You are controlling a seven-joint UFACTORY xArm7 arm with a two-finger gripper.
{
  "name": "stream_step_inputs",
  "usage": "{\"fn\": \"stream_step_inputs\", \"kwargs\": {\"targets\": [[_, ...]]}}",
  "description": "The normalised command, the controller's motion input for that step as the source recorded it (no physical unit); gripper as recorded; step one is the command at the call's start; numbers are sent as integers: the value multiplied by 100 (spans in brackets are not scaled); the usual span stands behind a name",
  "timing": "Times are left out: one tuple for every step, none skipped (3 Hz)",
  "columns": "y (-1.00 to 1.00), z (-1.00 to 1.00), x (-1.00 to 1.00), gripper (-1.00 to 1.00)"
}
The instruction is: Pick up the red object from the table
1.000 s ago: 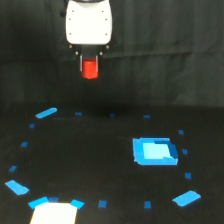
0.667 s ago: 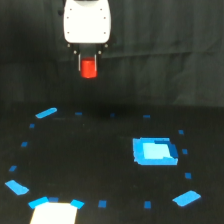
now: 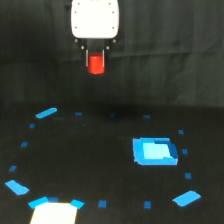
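The red object [image 3: 96, 64], a small bright red-orange stubby block, hangs between the dark fingers of my gripper [image 3: 96, 61], high above the black table [image 3: 100, 160]. The gripper is shut on it, under the white arm head [image 3: 95, 19] at the top of the exterior view. The block's lower part shows below the fingertips. Nothing is under it on the table but bare black surface.
A flat blue square patch [image 3: 155, 151] lies on the exterior view's right. Small blue tape marks ring the table, with larger ones at the left [image 3: 46, 113] and lower right [image 3: 187, 198]. A white patch [image 3: 55, 213] sits at the bottom left.
The gripper with the red object has risen slightly higher above the table. Nothing on the table has moved.
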Motion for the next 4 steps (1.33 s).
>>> {"fn": "stream_step_inputs", "kwargs": {"targets": [[20,67,24,-100],[12,8,6,-100],[17,70,17,-100],[4,42,26,-100]]}}
